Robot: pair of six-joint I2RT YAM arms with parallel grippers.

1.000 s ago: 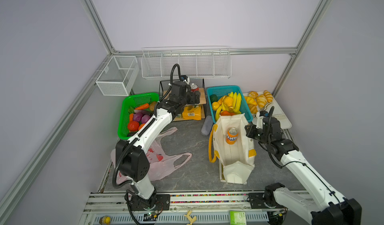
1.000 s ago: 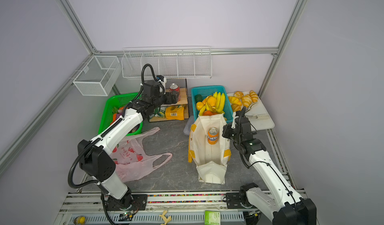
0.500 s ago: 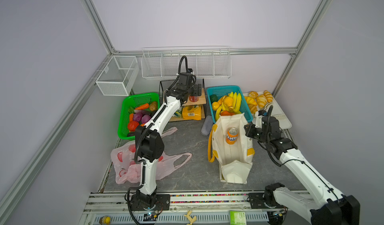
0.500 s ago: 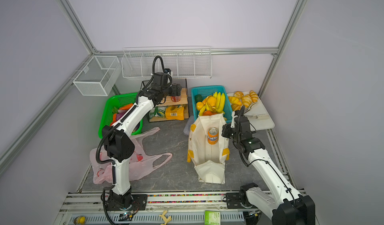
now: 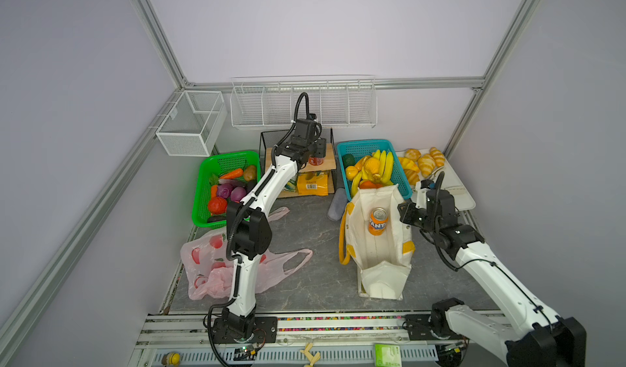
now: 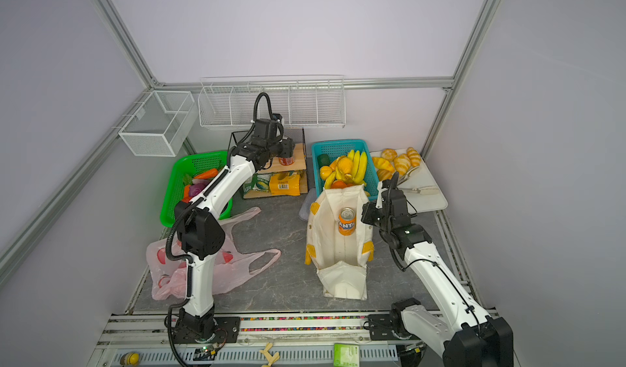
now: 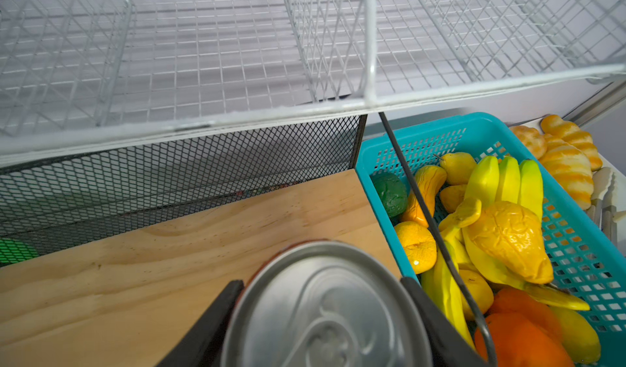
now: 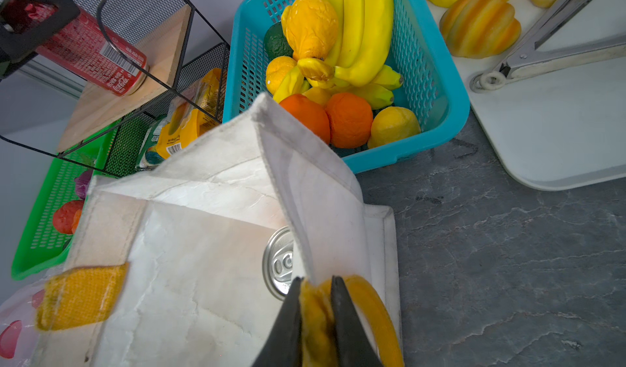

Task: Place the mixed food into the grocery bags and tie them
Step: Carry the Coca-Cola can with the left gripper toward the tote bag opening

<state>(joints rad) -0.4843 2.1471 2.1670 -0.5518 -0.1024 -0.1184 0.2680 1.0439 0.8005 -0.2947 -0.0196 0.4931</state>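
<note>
A red soda can stands on the wooden shelf at the back. My left gripper reaches over it from above, one finger pressed on each side of its silver lid. The cream tote stands open mid-table with an orange Fanta can upright inside. My right gripper is shut on the tote's yellow handle at its right rim. The pink bag lies flat at the front left. A red tomato and a purple vegetable lie in the green basket.
A teal basket of bananas and oranges stands behind the tote. A white tray with croissants and tongs sits at the back right. White wire racks hang low over the shelf, close above my left wrist. Snack packets lie under the shelf.
My left arm has reached further back over the shelf and its fingers have closed in around the red soda can. The right arm has kept still on the handle.
</note>
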